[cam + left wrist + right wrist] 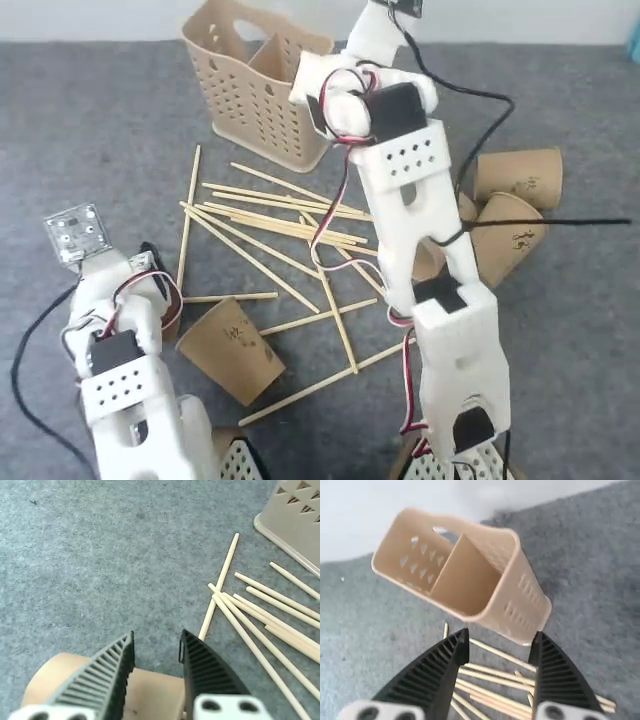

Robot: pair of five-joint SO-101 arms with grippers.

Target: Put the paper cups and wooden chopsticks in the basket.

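The beige slotted basket (255,85) stands at the back of the grey mat. Several wooden chopsticks (270,225) lie scattered in front of it. One paper cup (230,350) lies on its side near the front, and two more paper cups (512,205) lie at the right. My left gripper (156,640) is open just above another paper cup (100,690) lying on its side, with chopsticks (260,620) beside it. My right gripper (501,637) hangs open and empty over the chopsticks (495,680) just in front of the basket (465,575).
The basket has a divider across its middle (462,575). The right arm (410,210) stretches over the chopstick pile and partly hides the cups at the right. A black cable (560,222) runs across those cups. Open mat lies at the far left (80,130).
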